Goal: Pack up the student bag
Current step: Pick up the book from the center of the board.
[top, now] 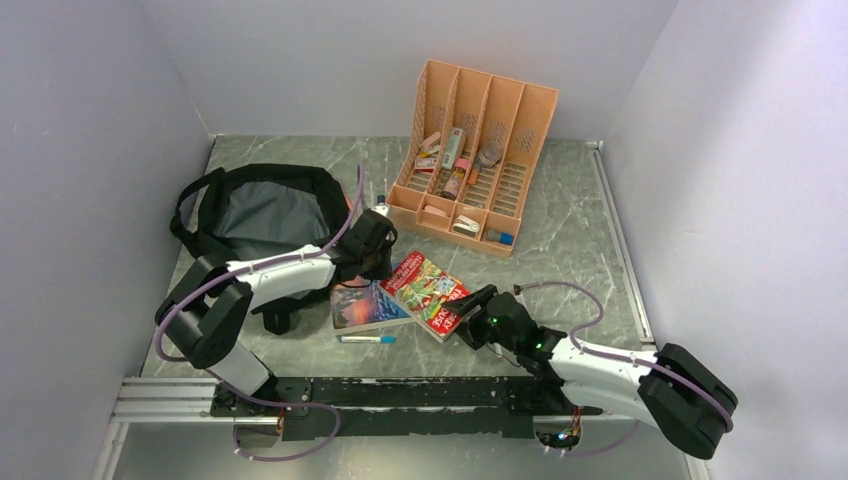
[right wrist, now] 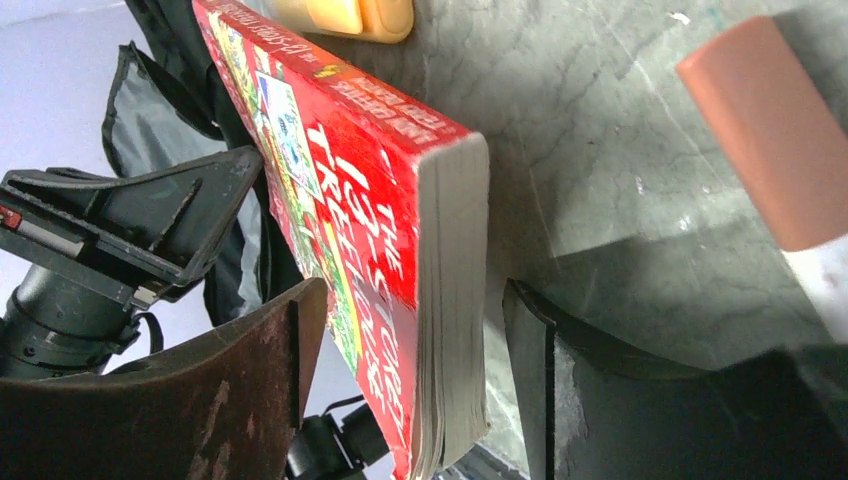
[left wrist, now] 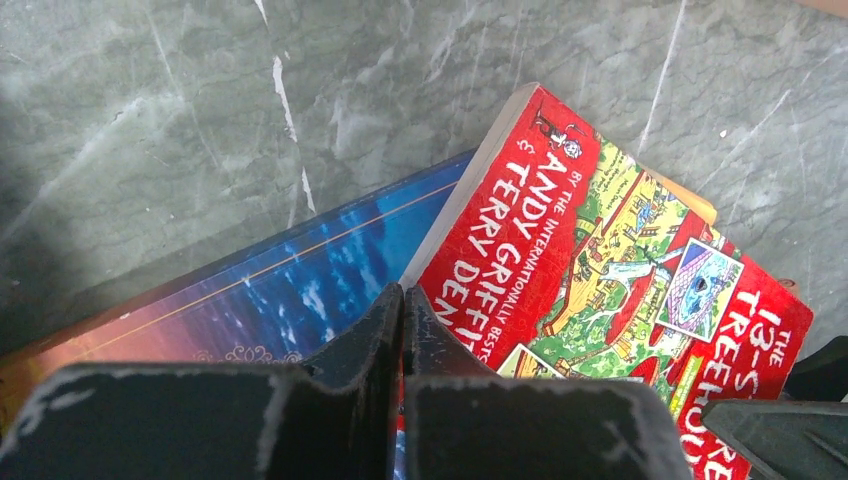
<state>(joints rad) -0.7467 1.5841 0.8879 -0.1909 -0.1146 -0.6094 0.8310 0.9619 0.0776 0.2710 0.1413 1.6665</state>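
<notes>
Marbled grey-green tabletop [top: 570, 265], seemingly lilac walls [top: 300, 60]

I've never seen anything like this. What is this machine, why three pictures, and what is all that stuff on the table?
Two robot arms are bolted at the near edge of the table. The wide picture comes from a camera above and behind them; the other two come from cameras on each wrist, looking past that arm's two-finger tool. On the table lie a black backpack, an orange desk organizer holding small items, a red paperback partly on a blue book, and a pen. The left tool is shut just above the books; whether it pinches anything I cannot tell. The right tool is open, its fingers either side of the red paperback, not yet gripping.
</notes>
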